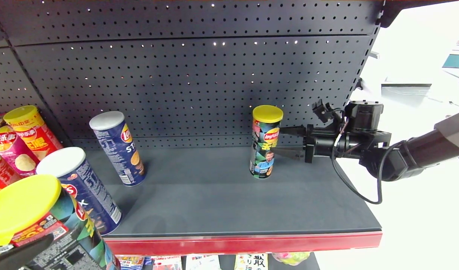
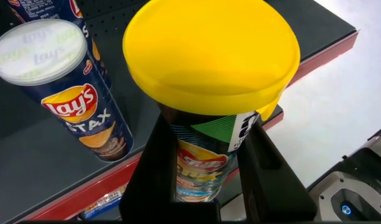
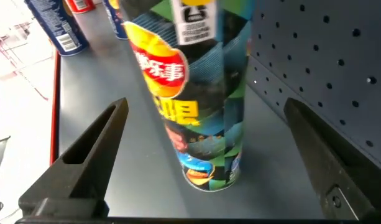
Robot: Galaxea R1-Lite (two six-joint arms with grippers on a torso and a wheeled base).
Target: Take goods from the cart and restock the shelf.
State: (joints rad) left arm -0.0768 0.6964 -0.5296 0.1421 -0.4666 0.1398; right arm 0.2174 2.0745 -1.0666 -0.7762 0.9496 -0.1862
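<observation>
The dark shelf (image 1: 214, 198) was dimly lit, while the floor (image 1: 420, 225) beyond its right end was blown out white. Light pricked through the pegboard (image 1: 184, 75) holes. A soft shadow lay beside the blue can (image 1: 118, 148). Wide-angle distortion tilted the near can (image 1: 23, 202). In the right wrist view the far can (image 3: 202, 124) blurred toward its top.

Glossy printed chip can (image 2: 201, 163), matt dark metal shelf (image 1: 214, 198).

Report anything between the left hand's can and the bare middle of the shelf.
The near blue can stands beside the held can at the front edge of the shelf; past it, nothing visible blocks.
</observation>
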